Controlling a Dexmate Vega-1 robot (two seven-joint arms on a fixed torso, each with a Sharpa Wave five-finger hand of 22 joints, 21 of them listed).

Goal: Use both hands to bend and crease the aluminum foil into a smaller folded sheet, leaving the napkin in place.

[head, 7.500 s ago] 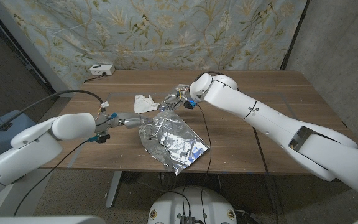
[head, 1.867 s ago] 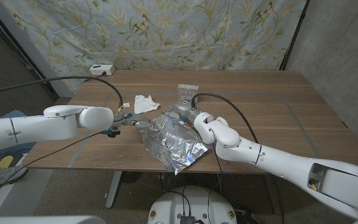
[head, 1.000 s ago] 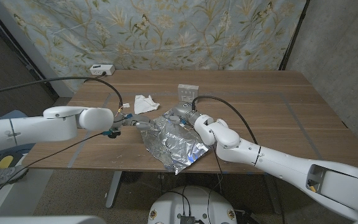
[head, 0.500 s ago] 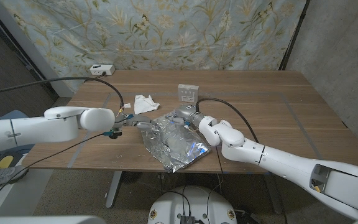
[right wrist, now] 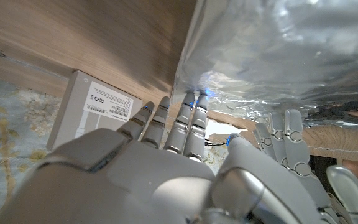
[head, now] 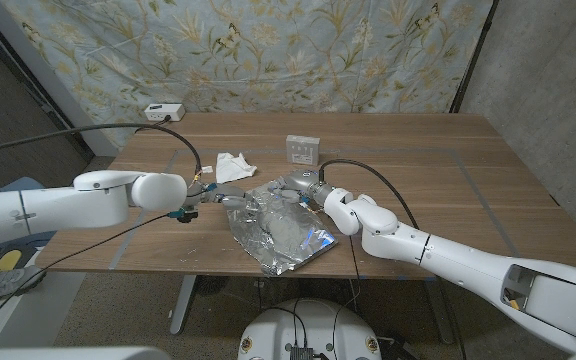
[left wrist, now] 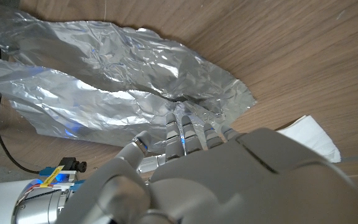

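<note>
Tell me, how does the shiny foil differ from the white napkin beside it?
The aluminum foil is silvery and mirror-bright; the napkin is matte white. The foil is much the larger, reaching to the table's near edge, while the napkin is a small wad farther back. Both robot hands are at the foil's far edge; neither touches the napkin. Both are crumpled and lie on the wooden table.

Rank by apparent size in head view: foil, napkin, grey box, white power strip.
1. foil
2. napkin
3. grey box
4. white power strip
</note>
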